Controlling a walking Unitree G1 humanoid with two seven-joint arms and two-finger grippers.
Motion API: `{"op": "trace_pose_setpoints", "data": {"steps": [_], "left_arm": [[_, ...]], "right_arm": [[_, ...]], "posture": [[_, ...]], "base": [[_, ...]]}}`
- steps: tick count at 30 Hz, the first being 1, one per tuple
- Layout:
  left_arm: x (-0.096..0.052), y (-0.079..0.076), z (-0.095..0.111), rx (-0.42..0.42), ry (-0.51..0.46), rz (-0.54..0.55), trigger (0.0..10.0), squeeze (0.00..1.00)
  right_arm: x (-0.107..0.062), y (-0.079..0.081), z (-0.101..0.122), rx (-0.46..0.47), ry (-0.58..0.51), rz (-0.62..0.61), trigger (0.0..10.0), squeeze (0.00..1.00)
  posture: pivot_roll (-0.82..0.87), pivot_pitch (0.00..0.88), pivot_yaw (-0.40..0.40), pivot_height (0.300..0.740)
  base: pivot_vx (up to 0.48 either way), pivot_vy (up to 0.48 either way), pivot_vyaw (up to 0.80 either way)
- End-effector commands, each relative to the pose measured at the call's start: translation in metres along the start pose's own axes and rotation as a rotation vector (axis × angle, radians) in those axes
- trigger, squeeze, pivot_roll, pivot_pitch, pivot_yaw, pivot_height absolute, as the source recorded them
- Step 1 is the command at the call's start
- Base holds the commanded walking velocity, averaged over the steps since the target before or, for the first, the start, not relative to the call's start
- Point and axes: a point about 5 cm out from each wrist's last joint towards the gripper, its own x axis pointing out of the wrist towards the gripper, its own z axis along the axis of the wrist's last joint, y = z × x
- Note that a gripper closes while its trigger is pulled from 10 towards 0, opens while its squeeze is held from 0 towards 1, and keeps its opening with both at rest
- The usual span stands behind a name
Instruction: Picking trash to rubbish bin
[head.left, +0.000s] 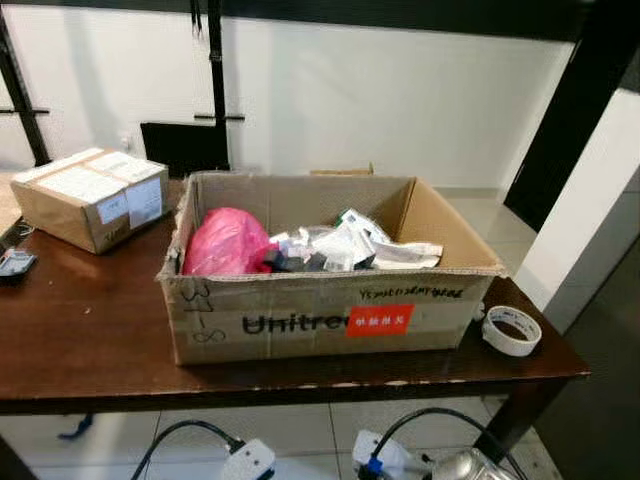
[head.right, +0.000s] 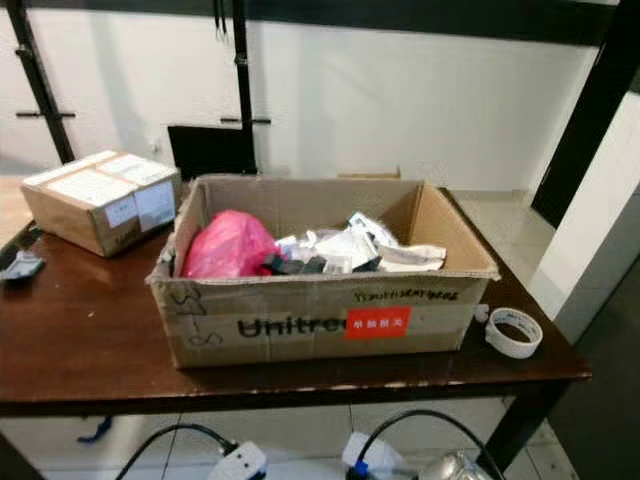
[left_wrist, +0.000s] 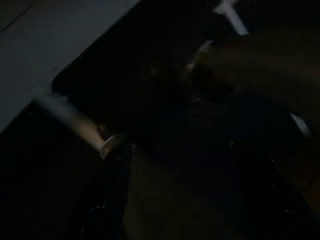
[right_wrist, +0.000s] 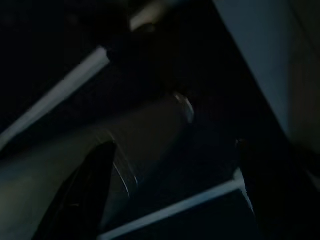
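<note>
The trash sits inside an open cardboard box (head.left: 330, 320) that stands on the dark wooden counter (head.left: 90, 330), its long printed side with a red label facing the camera. Within the box, a crumpled pink plastic bag (head.left: 225, 243) lies toward the robot's left, touching the left wall, and beside it to the right lies a heap of white and clear wrappers (head.left: 350, 245) with some dark pieces mixed in. The box is open at the top and the contents stay below the rim. On the counter just to the right of the box, near the counter's right edge, lies a roll of white tape (head.left: 512, 330), flat and apart from the box. At the far left of the counter stands a sealed smaller carton (head.left: 92, 197) with white labels on top, close beside the open box, and a small dark device (head.left: 14, 264) lies at the left edge. Below the counter's front edge, black cables (head.left: 190, 432) and white plugs (head.left: 250, 460) are visible over a tiled floor. Both wrist views are very dark. The left gripper (left_wrist: 180, 200) shows two black fingers with the jaws spread; the right gripper (right_wrist: 175, 195) likewise shows the jaws spread, nothing between them.
</note>
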Motion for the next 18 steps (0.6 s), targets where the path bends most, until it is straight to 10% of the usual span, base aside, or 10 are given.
{"op": "trace_pose_setpoints", "data": {"steps": [1,7,12,18], "left_arm": [[0.002,0.011,-0.017,-0.05,0.028,0.124,10.0,0.0],[-0.001,0.033,-0.031,-0.126,-0.009,0.354,10.0,0.0],[-0.01,0.051,-0.031,-0.25,-0.197,0.55,10.0,0.0],[-0.01,0.05,-0.042,-0.327,-0.22,0.559,10.0,0.0]], "right_arm": [[0.007,-0.001,-0.014,0.021,0.047,-0.084,10.0,0.0],[0.023,0.0,-0.027,0.103,0.037,-0.254,10.0,0.0],[0.033,0.006,-0.036,0.423,-0.083,-0.404,10.0,0.0],[0.037,0.009,-0.043,0.574,-0.112,-0.465,10.0,0.0]], "posture": [[0.04,0.071,-0.057,0.74],[0.04,0.069,-0.059,0.74],[0.03,0.066,-0.053,0.74],[0.02,0.063,-0.046,0.74]], "base": [[0.0,0.0,0.0],[0.0,0.0,0.0],[0.0,0.0,0.0],[0.0,0.0,0.0]]}}
